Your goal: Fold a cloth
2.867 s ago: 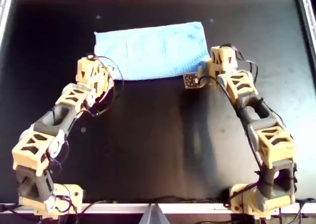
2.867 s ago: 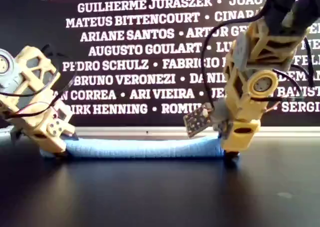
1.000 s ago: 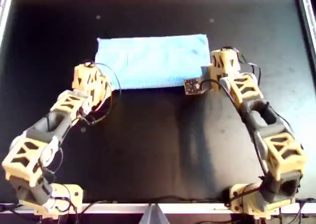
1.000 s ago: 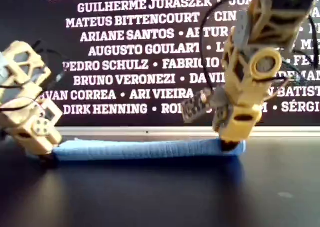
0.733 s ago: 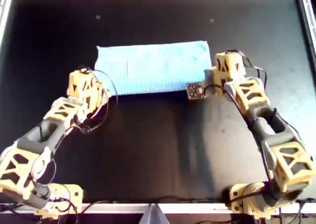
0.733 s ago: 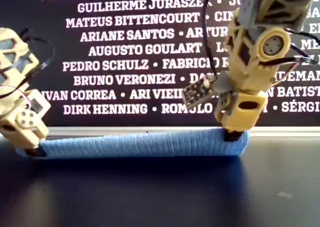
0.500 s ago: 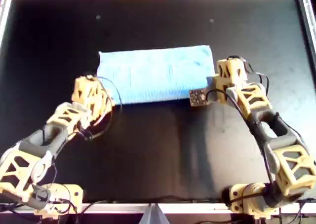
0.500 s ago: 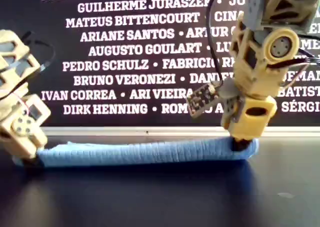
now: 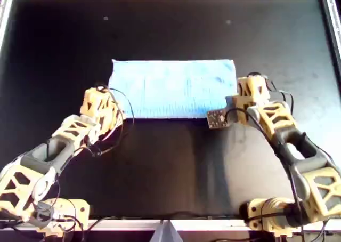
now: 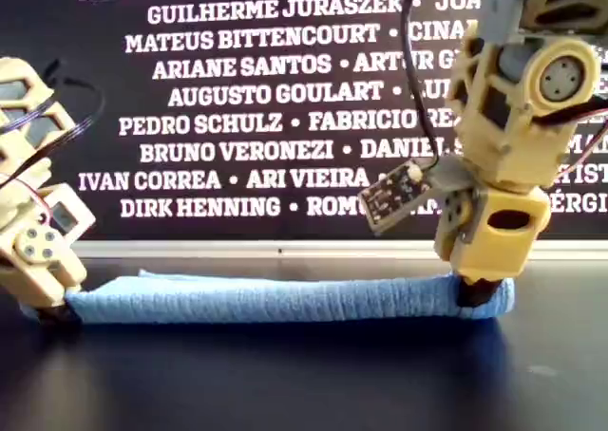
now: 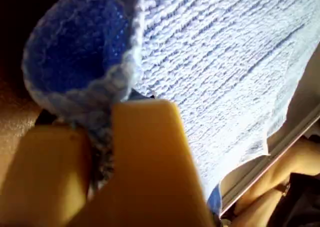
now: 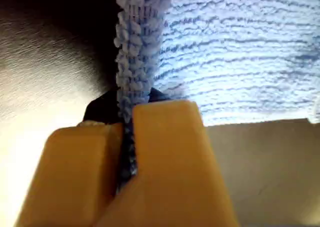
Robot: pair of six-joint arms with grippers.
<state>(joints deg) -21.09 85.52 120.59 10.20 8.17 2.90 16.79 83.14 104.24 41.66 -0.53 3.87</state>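
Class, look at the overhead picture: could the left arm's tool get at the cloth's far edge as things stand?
Probably not at once. The left tool is shut on the near corner of the cloth; the far edge lies open, but it would have to let go first.

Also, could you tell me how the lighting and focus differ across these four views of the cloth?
Overhead view: even light, slightly soft, cloth clear on the black table. Exterior view: sharp, wall lettering legible. Left wrist view: fingers blurred, cloth sunlit. Right wrist view: cloth weave crisp, glare on the table.
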